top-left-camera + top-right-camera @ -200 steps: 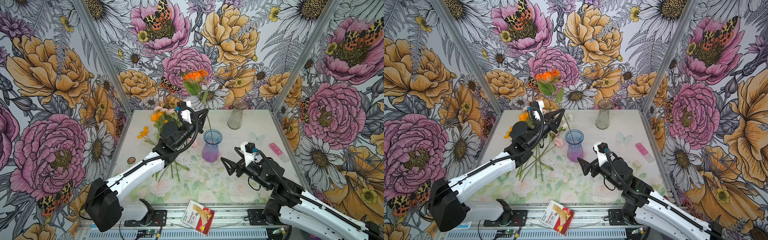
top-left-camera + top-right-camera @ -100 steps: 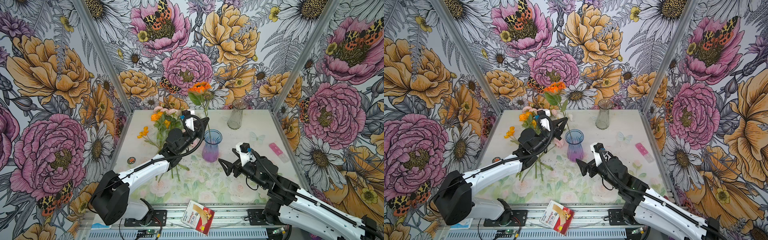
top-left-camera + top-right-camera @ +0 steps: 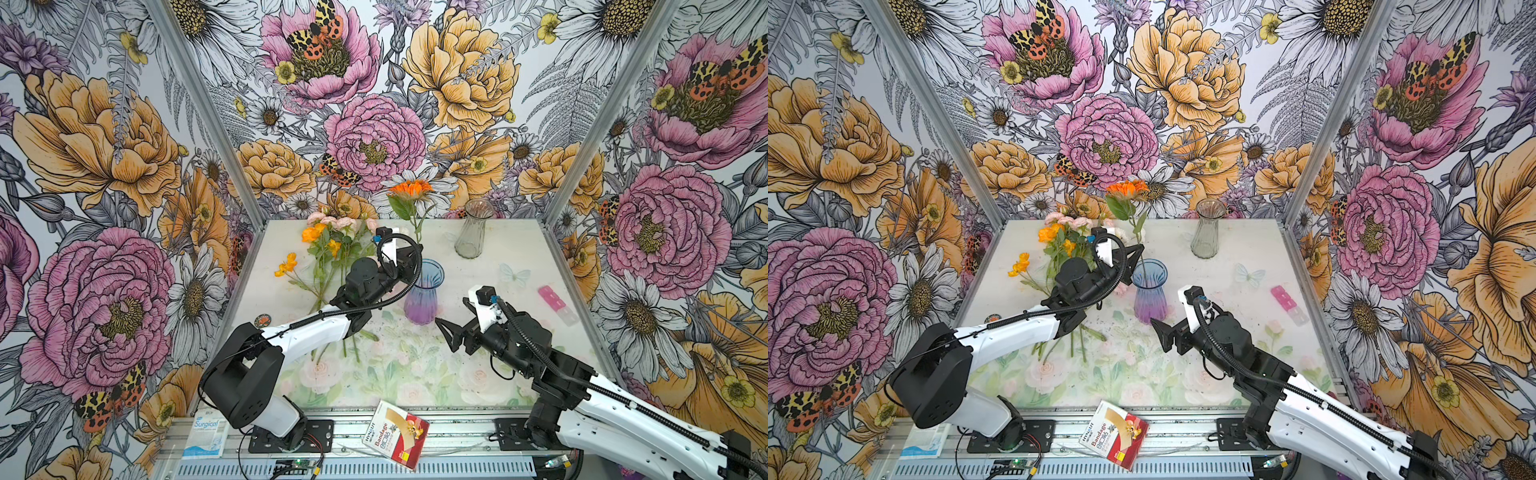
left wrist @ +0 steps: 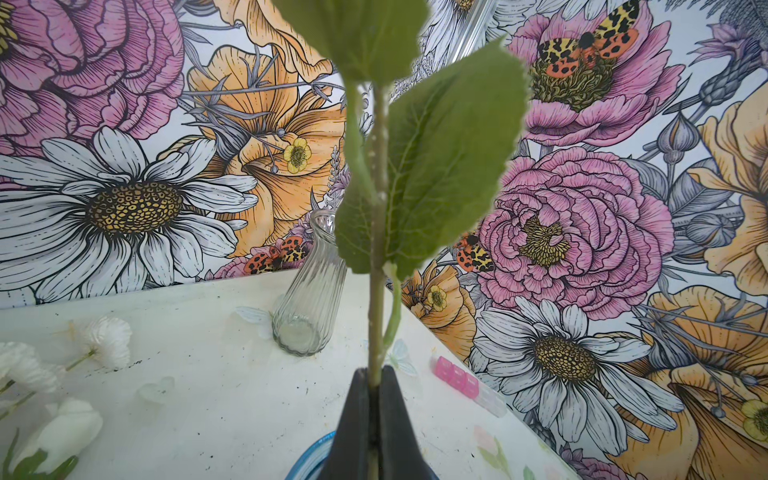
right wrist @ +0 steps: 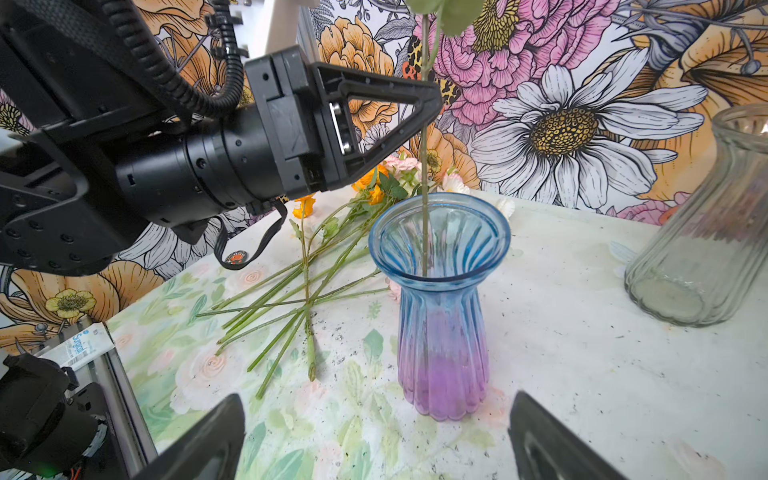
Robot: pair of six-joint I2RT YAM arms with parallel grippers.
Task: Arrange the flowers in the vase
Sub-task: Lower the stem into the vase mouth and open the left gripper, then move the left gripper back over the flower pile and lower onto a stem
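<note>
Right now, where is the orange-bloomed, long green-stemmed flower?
In both top views the orange-bloomed flower stands upright mid-scene, stem pinched in the left hand, lower end inside the blue-to-purple ribbed glass vase, left of the clear glass vase.

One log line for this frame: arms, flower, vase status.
left gripper: shut on orange flower stem | stem: lower end inside blue-purple vase | right gripper: open, empty, near vase | other flowers: lying on table

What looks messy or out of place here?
A bandage box lies crooked on the metal rail in front of the table. The loose flowers lie in a crisscross heap beside the blue vase.
</note>
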